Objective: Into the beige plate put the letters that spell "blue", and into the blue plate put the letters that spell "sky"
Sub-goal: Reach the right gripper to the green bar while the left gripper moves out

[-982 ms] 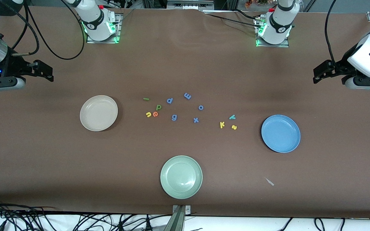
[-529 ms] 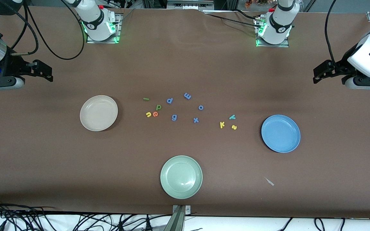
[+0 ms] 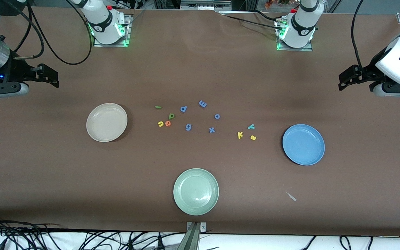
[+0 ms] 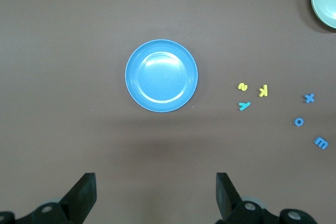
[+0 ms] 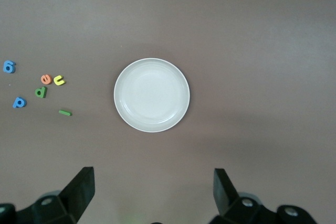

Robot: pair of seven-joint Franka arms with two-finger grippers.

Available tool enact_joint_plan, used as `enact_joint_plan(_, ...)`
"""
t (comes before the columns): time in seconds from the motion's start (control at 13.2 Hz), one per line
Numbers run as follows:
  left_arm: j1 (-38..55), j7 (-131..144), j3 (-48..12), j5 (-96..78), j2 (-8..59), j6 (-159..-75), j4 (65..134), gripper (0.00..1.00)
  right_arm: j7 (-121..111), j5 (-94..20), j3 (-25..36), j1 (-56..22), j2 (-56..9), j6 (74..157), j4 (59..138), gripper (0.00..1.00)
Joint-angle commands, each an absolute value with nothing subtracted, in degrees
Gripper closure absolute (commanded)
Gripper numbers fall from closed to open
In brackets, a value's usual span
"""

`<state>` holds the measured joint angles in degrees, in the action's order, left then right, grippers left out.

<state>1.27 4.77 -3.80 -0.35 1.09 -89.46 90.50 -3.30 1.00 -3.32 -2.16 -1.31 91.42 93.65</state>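
Observation:
The beige plate [image 3: 106, 122] [image 5: 151, 95] lies toward the right arm's end. Beside it lie green l [image 3: 158, 107], green b [image 3: 171, 116], yellow u [image 3: 160, 124] and orange e [image 3: 167, 123]. The blue plate [image 3: 303, 144] [image 4: 161, 75] lies toward the left arm's end, with teal y [image 3: 251, 126], yellow k [image 3: 240, 135] and yellow s [image 3: 253, 138] beside it. Both plates hold nothing. My right gripper [image 3: 52, 78] [image 5: 152, 174] hangs open and empty over bare table at its end. My left gripper [image 3: 342, 81] [image 4: 156, 179] hangs open and empty at its own end.
Several blue letters [image 3: 202, 103] lie scattered between the two letter groups. A pale green plate [image 3: 196, 191] sits nearest the front camera, mid-table. A small pale scrap [image 3: 291, 196] lies nearer the camera than the blue plate. Cables run along the table's edges.
The right arm's wrist has shifted slightly in place. The left arm, the plates and the letters have not moved.

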Motion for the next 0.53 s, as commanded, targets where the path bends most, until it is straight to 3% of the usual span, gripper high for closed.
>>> enact_joint_plan(0.0, 1.05, 4.57, -3.96, 0.88, 1.05, -88.33, 89.56, 0.00, -3.52, 0.62, -3.34, -3.08, -2.37, 90.70, 92.37, 0.00)
enact_joint_plan(0.45, 1.05, 4.57, -3.96, 0.88, 1.05, -88.42, 89.56, 0.00, -1.86, -0.88, -3.34, -5.26, -5.88, 93.78, 92.46, 0.00)
